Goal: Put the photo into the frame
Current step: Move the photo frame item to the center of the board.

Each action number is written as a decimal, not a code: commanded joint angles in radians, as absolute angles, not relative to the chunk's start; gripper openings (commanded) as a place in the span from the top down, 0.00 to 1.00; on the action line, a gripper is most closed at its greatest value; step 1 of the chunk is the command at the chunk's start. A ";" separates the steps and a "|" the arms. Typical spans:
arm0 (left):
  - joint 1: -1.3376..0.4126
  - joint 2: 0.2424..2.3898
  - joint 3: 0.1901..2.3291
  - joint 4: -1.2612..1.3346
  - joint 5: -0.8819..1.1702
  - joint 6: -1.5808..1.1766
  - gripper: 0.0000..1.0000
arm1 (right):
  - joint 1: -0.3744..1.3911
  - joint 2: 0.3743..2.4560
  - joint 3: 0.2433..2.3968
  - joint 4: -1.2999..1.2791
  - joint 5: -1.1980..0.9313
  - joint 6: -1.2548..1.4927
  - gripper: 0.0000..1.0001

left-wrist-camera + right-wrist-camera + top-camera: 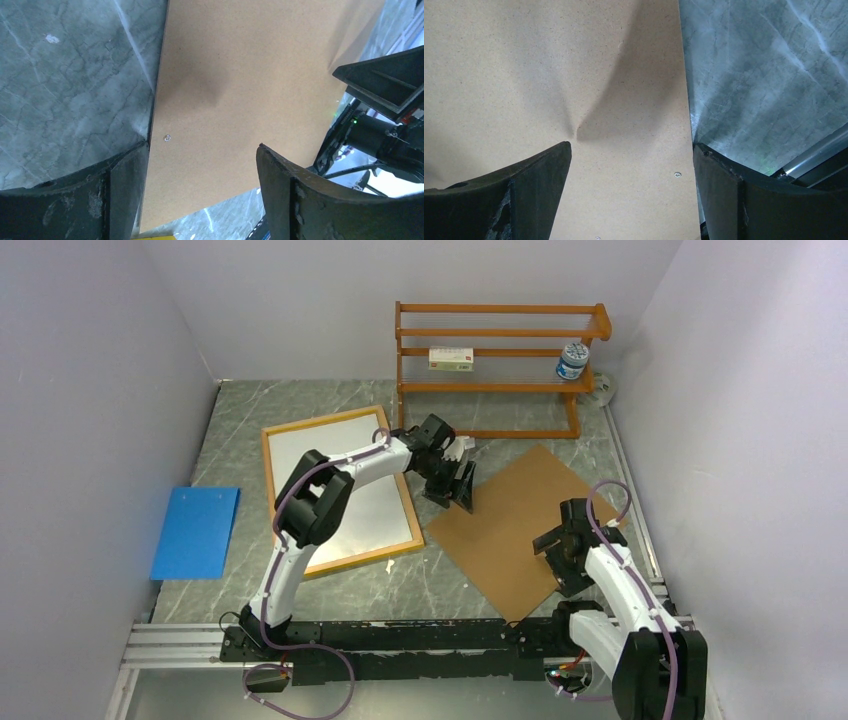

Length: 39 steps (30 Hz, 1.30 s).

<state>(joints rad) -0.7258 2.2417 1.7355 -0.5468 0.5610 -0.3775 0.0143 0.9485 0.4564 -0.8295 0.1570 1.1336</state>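
Top external shows the frame [320, 421] lying flat on the worktop [430, 585], wood-coloured side up, just left of the left fingers [458, 485]. The left arm crosses the frame and hides part of it. The pale sheet filling its opening looks like the photo [320, 445] lying blank side up, though I cannot tell for certain. The left fingers are spread wide by the brown backing board [520, 530], at its edge nearest the frame. The right fingers [558, 542] are likewise spread at the board's opposite edge. Whether either pair's tips touch the board is unclear. Beyond the left fingers, a shelf rack [500, 335] carries a small box [450, 359] and a blue-lidded jar [572, 360], their labels too small to read.
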 commanded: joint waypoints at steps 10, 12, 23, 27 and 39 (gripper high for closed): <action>-0.765 2.149 1.783 -0.568 0.787 -0.383 0.21 | 0.015 0.905 0.466 -0.775 0.082 1.146 0.08; -0.764 2.131 1.779 -0.586 0.743 -0.382 0.21 | 0.015 0.902 0.471 -0.772 0.073 1.146 0.08; -0.758 2.037 1.698 -0.658 0.561 -0.411 0.21 | 0.055 0.917 0.417 -0.671 -0.063 1.167 0.13; -0.735 1.988 1.638 -0.670 0.492 -0.413 0.21 | 0.118 0.943 0.421 -0.636 -0.078 1.205 0.14; -0.588 1.930 1.547 -0.745 0.373 -0.361 0.17 | 0.258 1.042 0.439 -0.570 -0.041 1.301 0.14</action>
<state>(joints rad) -0.6117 1.9976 1.5410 -0.7029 0.3882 -0.3805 0.2447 1.0080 0.4534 -0.6621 -0.0307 1.2484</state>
